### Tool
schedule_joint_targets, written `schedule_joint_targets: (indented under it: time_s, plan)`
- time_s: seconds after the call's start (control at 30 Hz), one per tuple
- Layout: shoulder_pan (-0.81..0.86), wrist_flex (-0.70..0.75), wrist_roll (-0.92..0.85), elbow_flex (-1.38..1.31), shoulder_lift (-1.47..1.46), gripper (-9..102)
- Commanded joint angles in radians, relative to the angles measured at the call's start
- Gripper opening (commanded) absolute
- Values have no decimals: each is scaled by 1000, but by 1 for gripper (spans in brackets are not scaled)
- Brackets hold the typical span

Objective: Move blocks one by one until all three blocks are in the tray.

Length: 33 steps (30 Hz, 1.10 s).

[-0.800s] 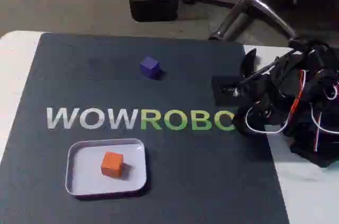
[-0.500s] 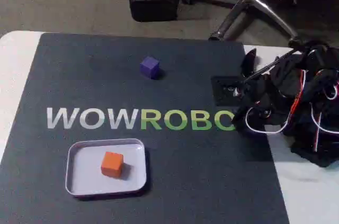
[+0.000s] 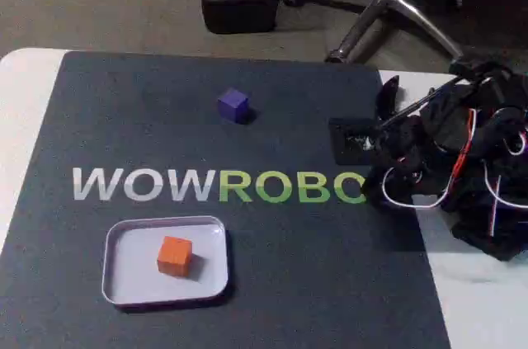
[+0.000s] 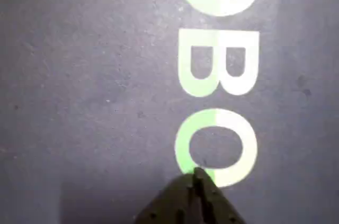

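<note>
Fixed view: dark mat (image 3: 272, 283) with "WOWROBO" lettering (image 3: 219, 186) lies on a white table (image 3: 487, 316). Tray (image 3: 124, 283) sits near-left on the mat, below the "WOW" letters. Orange block (image 3: 174, 255) rests inside the tray, roughly centred, clear of the rim. Purple block (image 3: 233, 105) sits on the bare mat, far side, above the lettering, well apart from the tray.

Arm (image 3: 470, 176) is folded at the right edge of the mat, black body with white and red wires. Gripper (image 3: 381, 118) is low at the mat's right side, right of the purple block and well apart from both blocks.

Wrist view: gripper (image 4: 197, 173) enters from the bottom edge; the two fingertips meet in a point with no gap between them, nothing held, so clenched and empty. The tips lie over the lower green-white "O" (image 4: 216, 147) of the lettering; "B" (image 4: 217, 62) sits above it in this view.

Chair base (image 3: 379, 7) stands on the floor beyond the table.
</note>
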Motion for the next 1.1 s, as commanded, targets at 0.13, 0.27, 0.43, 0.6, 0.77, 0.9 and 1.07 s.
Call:
schedule_joint_targets:
  time_s: [0.13, 0.27, 0.43, 0.6, 0.77, 0.9, 1.07]
  plan:
    - [3, 8, 3, -5, 2, -7]
    - [3, 8, 3, -5, 2, -7]
    - [5, 8, 2, -5, 2, -7]
    - [55, 5, -117, -5, 2, -7]
    - [225, -12, -215, -5, 2, -4]
    - [373, -20, -296, -5, 20, -8]
    - [561, -18, -376, -5, 35, -8]
